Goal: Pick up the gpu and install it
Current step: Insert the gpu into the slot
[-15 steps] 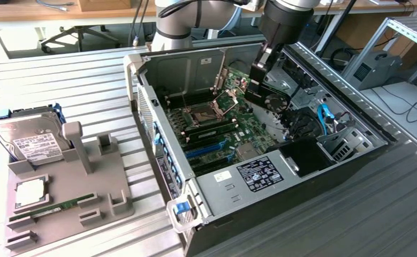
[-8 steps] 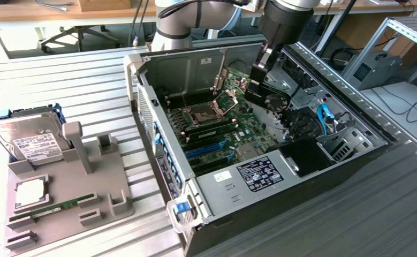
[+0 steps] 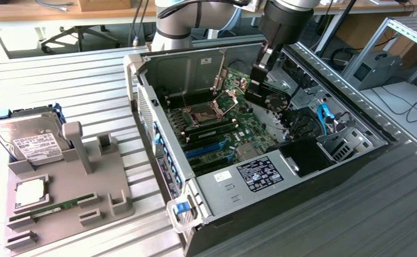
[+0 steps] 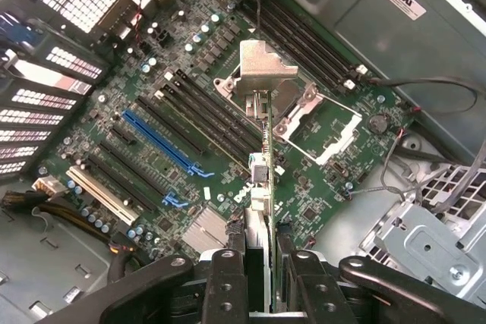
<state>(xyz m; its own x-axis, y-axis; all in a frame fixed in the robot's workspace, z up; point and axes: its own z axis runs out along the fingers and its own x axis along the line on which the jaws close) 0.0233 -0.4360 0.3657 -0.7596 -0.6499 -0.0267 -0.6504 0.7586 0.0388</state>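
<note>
Gpu (image 4: 267, 158), clamped between fingers (image 4: 226, 292), hangs over motherboard (image 4: 304, 202) inside open case (image 3: 226, 184).

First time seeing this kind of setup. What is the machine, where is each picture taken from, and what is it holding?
It is one robot arm with a two-finger gripper. The exterior view comes from a camera off the arm; the wrist view looks down past the gripper. The gripper is shut on the gpu, held edge-on above the motherboard inside an open computer case. On the exterior view's left, a grey holder carries a hard drive and a memory stick.
</note>
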